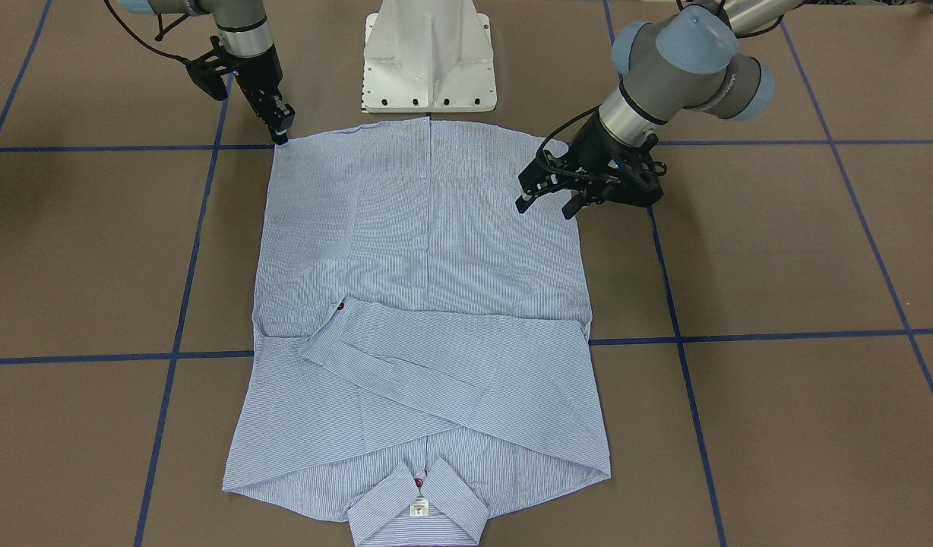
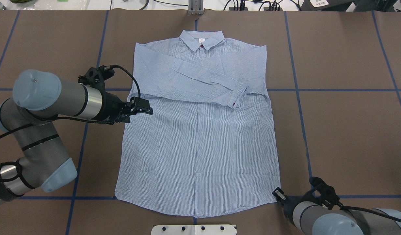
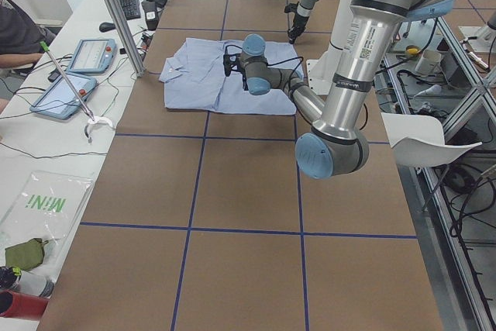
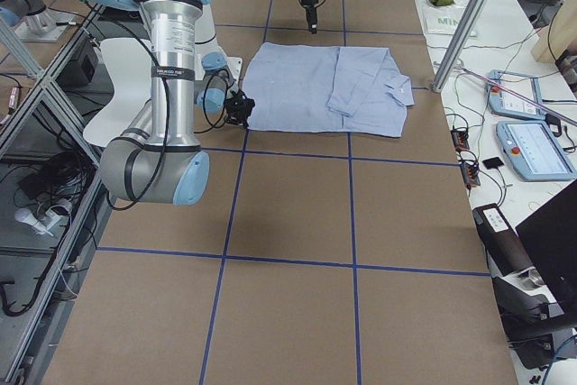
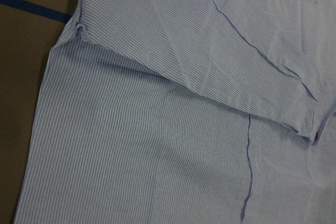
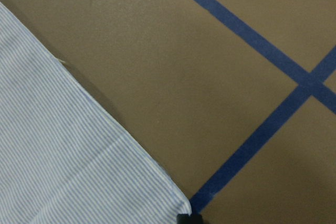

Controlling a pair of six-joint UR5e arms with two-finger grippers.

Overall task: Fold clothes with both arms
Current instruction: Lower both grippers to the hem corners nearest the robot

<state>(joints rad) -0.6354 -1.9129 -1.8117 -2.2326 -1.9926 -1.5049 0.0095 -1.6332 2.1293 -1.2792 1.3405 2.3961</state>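
Left gripper (image 1: 545,207) hovers spread wide, empty, over the shirt (image 1: 428,251); right gripper (image 1: 281,135) at its hem corner, nearly shut.

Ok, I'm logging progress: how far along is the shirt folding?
Done: the shirt lies flat, both sleeves folded in across the chest. In hand: the right claw is at a hem corner, and the left claw hovers open by the side edge. Left: the body is not yet folded.

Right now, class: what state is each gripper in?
Left gripper: open, empty, above the shirt edge.
Right gripper: at the shirt's hem corner; closing, nearly shut.
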